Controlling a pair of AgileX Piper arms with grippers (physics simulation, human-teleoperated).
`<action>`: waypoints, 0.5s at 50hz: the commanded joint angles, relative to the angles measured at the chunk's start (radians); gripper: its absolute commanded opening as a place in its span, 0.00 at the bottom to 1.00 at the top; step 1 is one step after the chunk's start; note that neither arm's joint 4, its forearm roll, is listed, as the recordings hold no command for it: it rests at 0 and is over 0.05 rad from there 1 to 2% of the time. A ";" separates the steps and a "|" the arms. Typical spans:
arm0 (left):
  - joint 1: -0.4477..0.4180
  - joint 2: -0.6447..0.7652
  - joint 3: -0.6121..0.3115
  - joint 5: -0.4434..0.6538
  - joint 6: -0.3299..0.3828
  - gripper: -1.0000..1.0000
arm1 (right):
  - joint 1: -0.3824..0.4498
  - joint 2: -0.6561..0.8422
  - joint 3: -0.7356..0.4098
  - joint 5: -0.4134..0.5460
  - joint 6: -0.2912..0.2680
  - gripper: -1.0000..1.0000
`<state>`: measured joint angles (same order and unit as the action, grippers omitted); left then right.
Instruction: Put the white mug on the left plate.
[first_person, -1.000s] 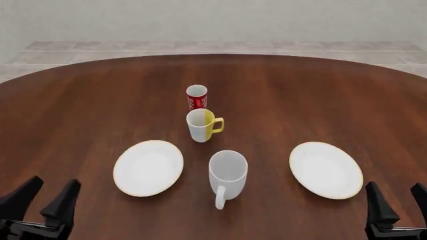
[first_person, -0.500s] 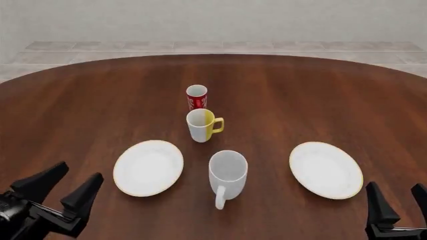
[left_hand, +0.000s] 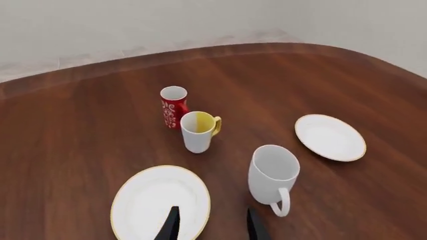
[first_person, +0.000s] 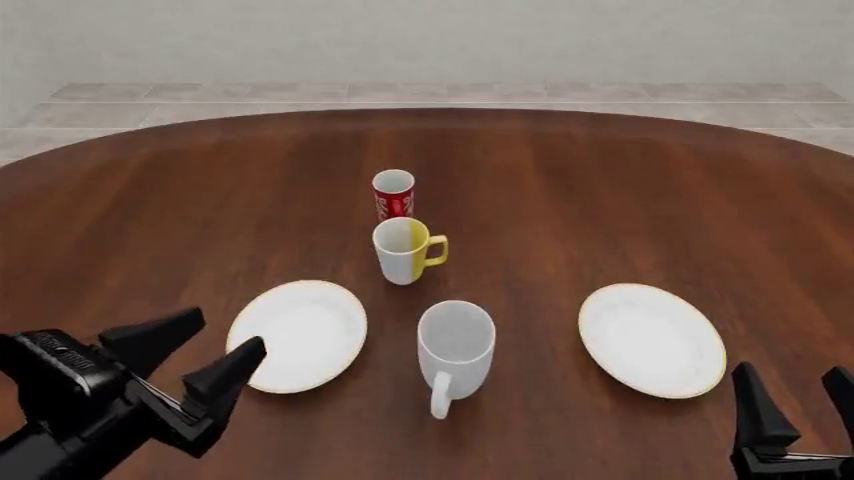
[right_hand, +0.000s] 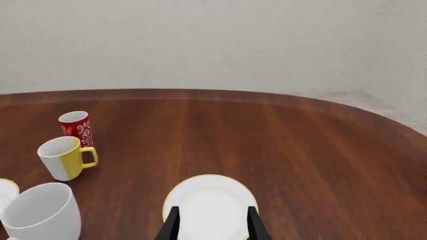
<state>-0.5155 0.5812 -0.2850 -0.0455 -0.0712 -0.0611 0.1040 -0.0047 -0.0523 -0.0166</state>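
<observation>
At the table's near left, I had swung my left end effector, released and empty, toward the white mug standing upright between the left plate and right plate, starting the approach.

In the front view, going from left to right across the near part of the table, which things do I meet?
Left gripper → round white gold-rimmed left plate → large all-white glossy mug → identical gold-rimmed right plate → right gripper.
</observation>
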 joint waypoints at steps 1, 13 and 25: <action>-0.086 0.147 -0.031 -0.059 -0.013 1.00 | -0.002 -0.004 -0.001 0.002 -0.001 1.00; -0.156 0.276 -0.062 -0.125 -0.026 1.00 | -0.009 -0.017 -0.002 0.011 0.001 1.00; -0.198 0.368 -0.074 -0.190 -0.038 1.00 | -0.008 -0.010 -0.001 0.008 0.007 1.00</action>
<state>-0.6733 0.8645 -0.3461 -0.1818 -0.0996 -0.0671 0.0940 -0.0058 -0.0458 -0.0128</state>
